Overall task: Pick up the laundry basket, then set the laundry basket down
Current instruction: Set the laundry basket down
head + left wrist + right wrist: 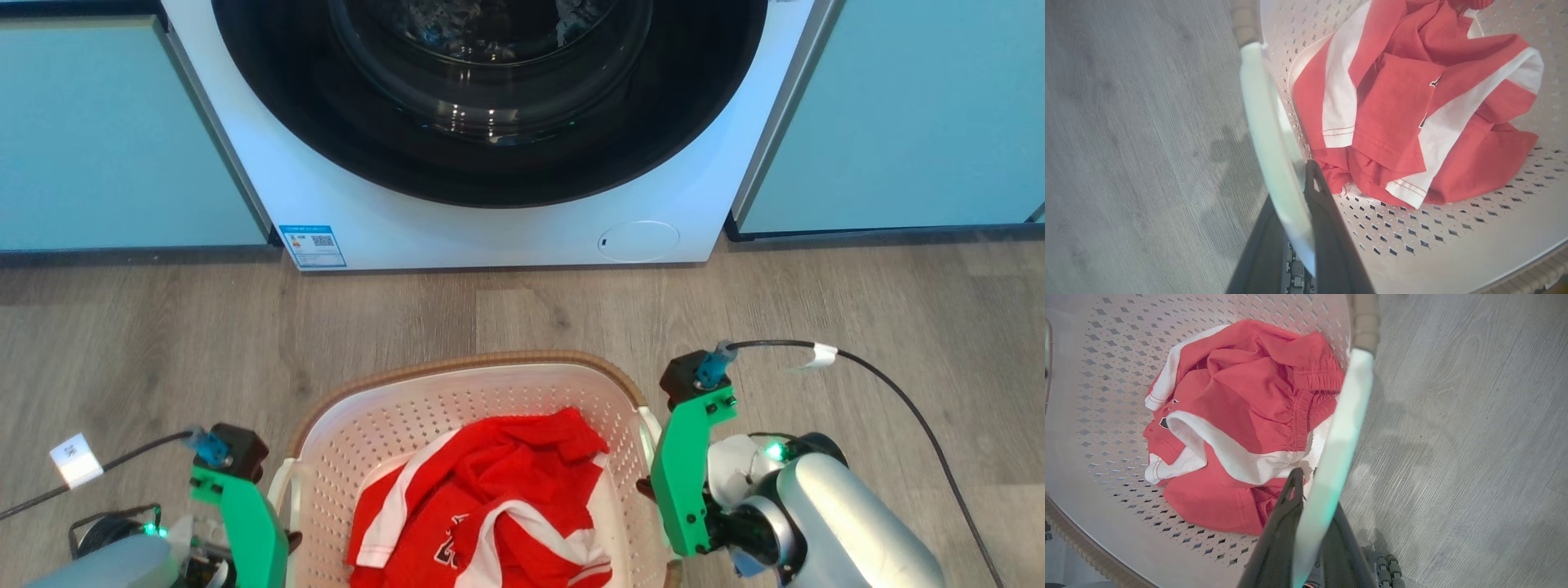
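The laundry basket (465, 364), cream-white and perforated with a brown rim band, is at the bottom centre of the head view and holds a crumpled red and white garment (498, 498). My left gripper (287, 539) is shut on the basket's left white handle (1267, 134), which runs between the two dark fingers (1327, 228). Over on the other side, my right gripper (647, 488) is shut on the right white handle (1343, 428), one finger (1282, 522) inside the basket wall. I cannot tell whether the basket rests on the floor.
A white washing machine (490, 229) with a dark round door (490, 98) stands straight ahead, between teal cabinets (106, 131) (914, 114). Grey wood floor (531, 302) lies between it and the basket. Black cables (890, 384) trail from both wrists.
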